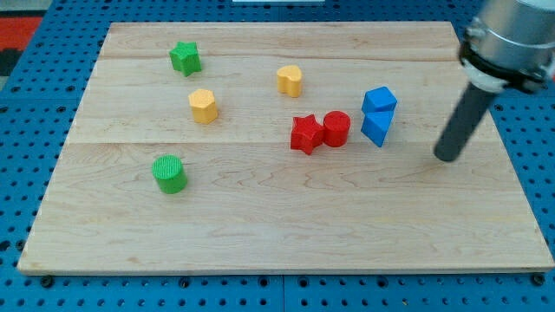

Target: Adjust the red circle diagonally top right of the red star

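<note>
Wood grain runs across the pale surface, which carries eight matte blocks: two red, two blue, two yellow, two green minus none hidden. The red circle, a smooth squat cylinder, touches the red star on its left. My tip rests well right of the blue blocks; I have no gripper

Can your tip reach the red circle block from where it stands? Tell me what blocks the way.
Probably not straight: my tip stands at the view's right, and the two blue blocks sit between it and the red circle block. Swinging below them looks free; the red star block touches its far side.
</note>
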